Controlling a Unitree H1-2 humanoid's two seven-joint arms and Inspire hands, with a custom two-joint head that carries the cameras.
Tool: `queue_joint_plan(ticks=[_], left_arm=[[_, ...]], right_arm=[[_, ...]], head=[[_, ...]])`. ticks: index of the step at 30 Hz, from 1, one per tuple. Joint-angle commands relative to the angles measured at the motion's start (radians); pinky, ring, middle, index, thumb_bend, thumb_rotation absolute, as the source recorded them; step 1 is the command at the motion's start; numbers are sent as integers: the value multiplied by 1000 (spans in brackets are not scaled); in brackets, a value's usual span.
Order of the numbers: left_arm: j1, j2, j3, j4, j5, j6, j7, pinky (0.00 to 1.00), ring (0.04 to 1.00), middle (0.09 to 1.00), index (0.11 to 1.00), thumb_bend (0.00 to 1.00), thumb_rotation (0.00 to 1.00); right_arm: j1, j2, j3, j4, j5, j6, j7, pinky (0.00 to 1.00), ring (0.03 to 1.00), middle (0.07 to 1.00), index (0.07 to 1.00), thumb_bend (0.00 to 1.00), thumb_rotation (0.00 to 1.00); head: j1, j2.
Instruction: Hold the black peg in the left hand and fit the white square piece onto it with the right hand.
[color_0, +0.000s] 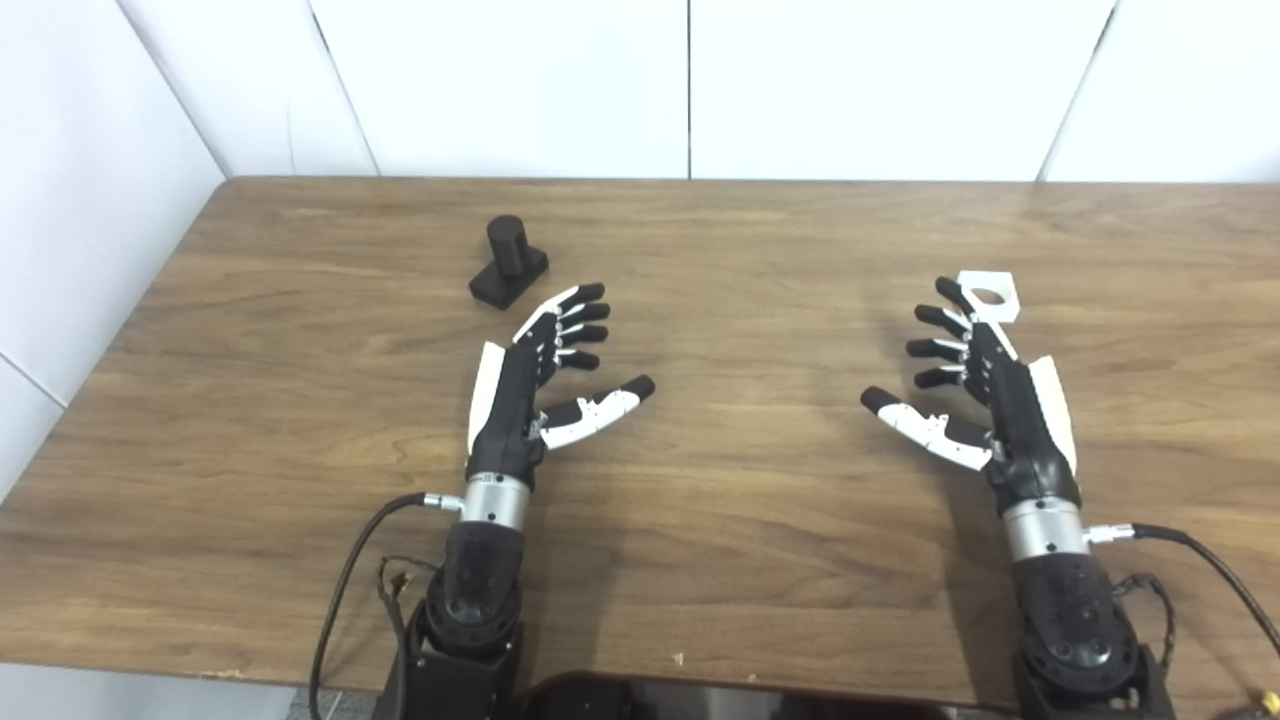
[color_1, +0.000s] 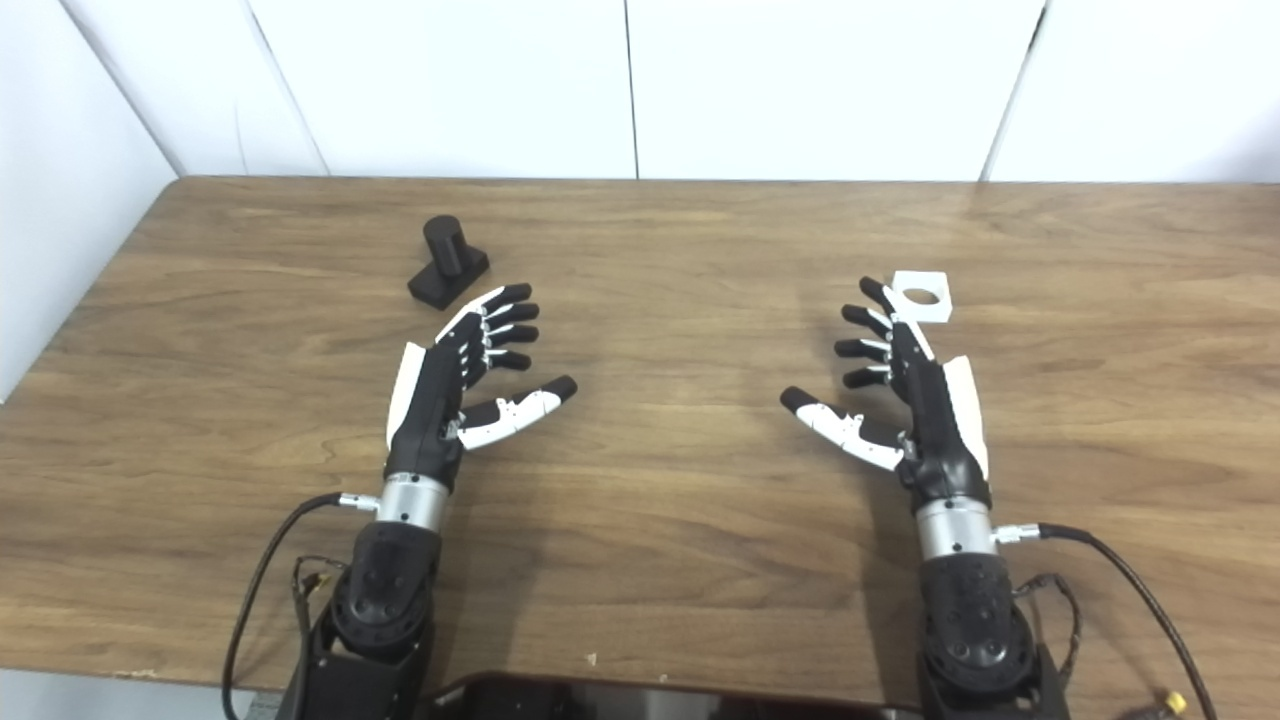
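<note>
I count one black peg (color_0: 509, 262) standing on the tabletop (color_0: 700, 520). I count one white square piece (color_0: 989, 294), and it has one round hole in it. I see two hands, one left hand (color_0: 530, 385) and one right hand (color_0: 985, 395). Both have their fingers (color_0: 580, 312) spread apart.

Both head cameras look down and forward over the table (color_0: 700, 560) toward the back wall (color_1: 800, 90); side by side, views nearly fully overlapping.
</note>
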Motion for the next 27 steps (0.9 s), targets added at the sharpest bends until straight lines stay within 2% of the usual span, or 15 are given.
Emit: queue_joint_plan(ticks=[1, 10, 12, 13, 15, 18, 27], left_arm=[[4, -7, -9, 1, 3, -21, 7, 614, 719, 764, 793, 707, 102], [3, -6, -7, 3, 3, -18, 8, 612, 717, 763, 792, 711, 105], [3, -11, -10, 4, 5, -17, 10, 618, 718, 763, 793, 717, 107], [3, -13, -11, 5, 6, -18, 11, 618, 717, 762, 792, 718, 106], [1, -20, -21, 16, 16, -29, 15, 614, 715, 759, 793, 718, 119], [-5, -37, -33, 32, 31, -32, 29, 610, 709, 754, 786, 737, 131], [-9, -45, -35, 30, 43, -22, 34, 611, 715, 756, 784, 729, 125]], right_arm=[[-32, -22, -14, -19, 0, -24, 0, 581, 721, 823, 907, 721, 220], [-33, -20, -14, -13, -6, -28, -4, 586, 720, 823, 905, 725, 237], [-33, -24, -17, -11, -2, -30, -3, 586, 722, 826, 909, 724, 238], [-33, -26, -19, -10, 0, -30, -2, 587, 722, 828, 911, 722, 237], [-30, -39, -25, -8, 11, -41, 6, 588, 719, 832, 919, 708, 236], [-28, -54, -40, 4, 43, -62, 13, 590, 717, 833, 923, 701, 212], [-28, -70, -45, 20, 46, -78, 7, 579, 709, 826, 913, 711, 213]], head=[[0, 2], [14, -7], [64, -18], [64, -18], [157, -36], [211, -49], [204, -44]])
